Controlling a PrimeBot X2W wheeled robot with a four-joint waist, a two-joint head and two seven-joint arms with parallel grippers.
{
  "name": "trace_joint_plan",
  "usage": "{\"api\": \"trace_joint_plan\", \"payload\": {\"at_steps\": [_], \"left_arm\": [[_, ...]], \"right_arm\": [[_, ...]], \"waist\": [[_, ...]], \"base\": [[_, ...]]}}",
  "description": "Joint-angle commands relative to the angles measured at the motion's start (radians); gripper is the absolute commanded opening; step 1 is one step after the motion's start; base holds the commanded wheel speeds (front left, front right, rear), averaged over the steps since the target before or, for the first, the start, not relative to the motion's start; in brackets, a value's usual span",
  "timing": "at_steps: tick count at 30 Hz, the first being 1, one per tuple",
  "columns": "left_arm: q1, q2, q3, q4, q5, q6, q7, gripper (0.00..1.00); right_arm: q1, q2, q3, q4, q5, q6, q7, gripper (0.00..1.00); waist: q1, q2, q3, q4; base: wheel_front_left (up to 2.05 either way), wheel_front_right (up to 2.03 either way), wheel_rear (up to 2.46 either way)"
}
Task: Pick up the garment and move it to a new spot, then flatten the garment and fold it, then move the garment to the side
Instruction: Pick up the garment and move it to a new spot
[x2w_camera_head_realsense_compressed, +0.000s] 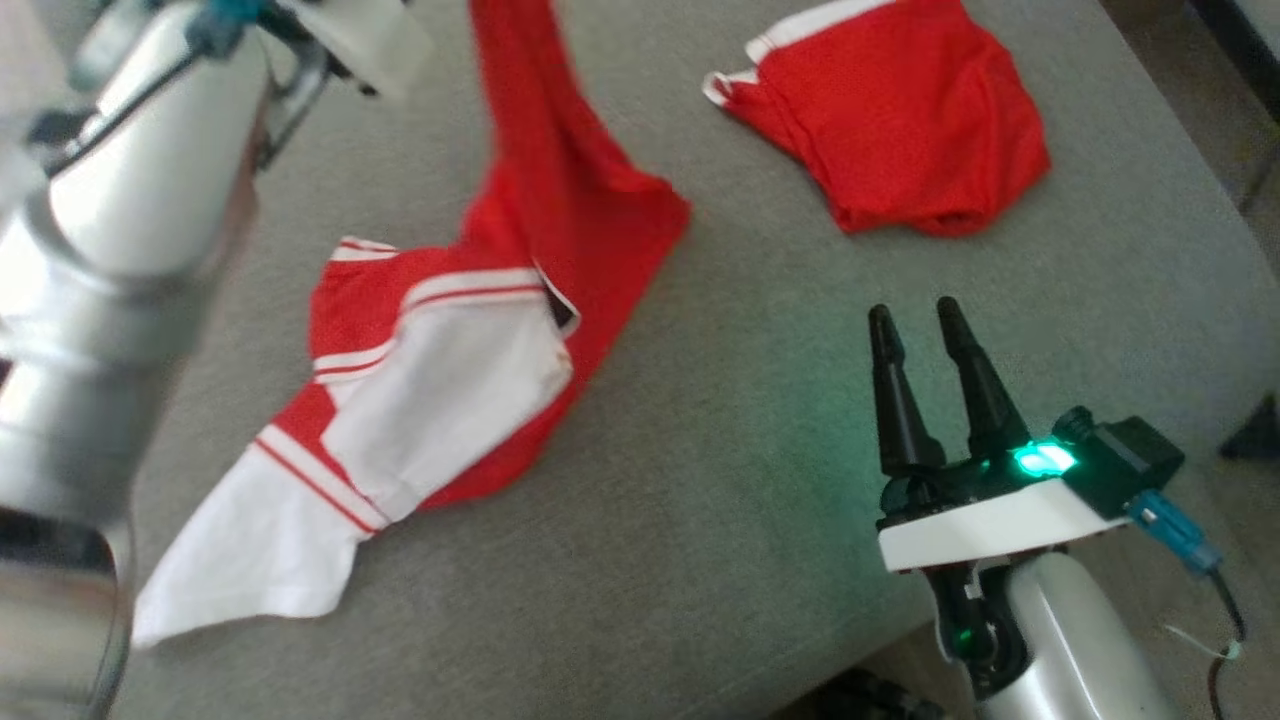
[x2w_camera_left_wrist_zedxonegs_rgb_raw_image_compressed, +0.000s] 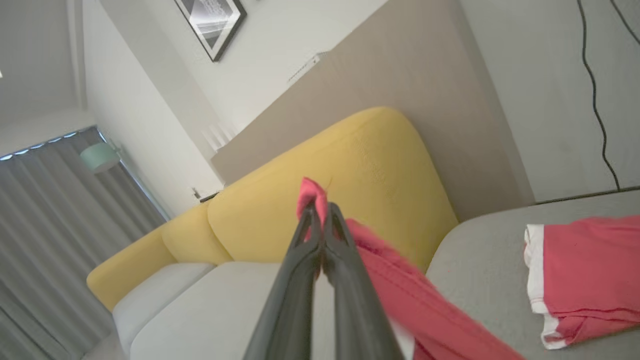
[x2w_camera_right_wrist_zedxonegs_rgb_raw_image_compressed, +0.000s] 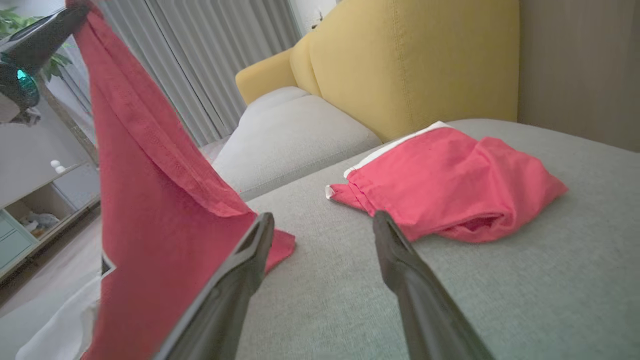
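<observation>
Left gripper (x2w_camera_left_wrist_zedxonegs_rgb_raw_image_compressed: 320, 209): clamped shut on a small pinch of red fabric at its fingertips and raised well above the grey cushion (x2w_camera_head_realsense_compressed: 750, 450).
Right gripper (x2w_camera_head_realsense_compressed: 912, 318): its fingers are held apart with nothing between them. It is poised over bare cushion, near the garment but not touching it.
Garment (x2w_camera_head_realsense_compressed: 480, 380): hung from the left gripper by one red edge. A red band is drawn up past the top of the head view, while the white side panel and striped sleeve trim are left crumpled on the cushion toward the robot's left.
Other red cloth (x2w_camera_head_realsense_compressed: 900, 110): bunched at the far right of the cushion, well apart from the garment.
Step judged: the garment is being picked up and moved to a new spot. Flattening and folding are not yet begun.
Risk, slip: only a thin pinch is held, so the fabric could be pulled free by the weight of the trailing part.
Risk, drag: if the garment is carried sideways without more height, the lower part may be dragged into a tighter bunch, and flattening made harder.
Risk, mix-up: if it is set down near the other red cloth, the two could be overlapped or confused.
Risk, snag: the mesh could be caught on the right gripper's open fingers if it is swung past them.
</observation>
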Motion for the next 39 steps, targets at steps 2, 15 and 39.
{"api": "trace_joint_plan", "payload": {"at_steps": [2, 15, 39], "left_arm": [[-0.085, 0.022, 0.017, 0.015, 0.012, -0.003, -0.013, 0.00], [-0.234, -0.003, -0.022, 0.453, 0.061, 0.060, -0.017, 1.00], [0.275, -0.018, 0.233, -0.018, -0.196, 0.167, -0.137, 1.00]], "right_arm": [[-0.027, -0.004, 0.033, -0.035, 0.013, 0.007, -0.011, 1.00], [-0.043, -0.004, 0.094, -0.046, 0.044, 0.007, -0.011, 1.00], [-0.008, -0.004, -0.154, -0.015, -0.149, 0.007, -0.011, 1.00]], "waist": [[-0.0003, 0.0000, 0.051, -0.051], [-0.0003, 0.0000, 0.111, -0.103], [-0.0003, 0.0000, -0.073, 0.305]], "base": [[0.00, 0.00, 0.00], [0.00, 0.00, 0.00], [0.00, 0.00, 0.00]]}}
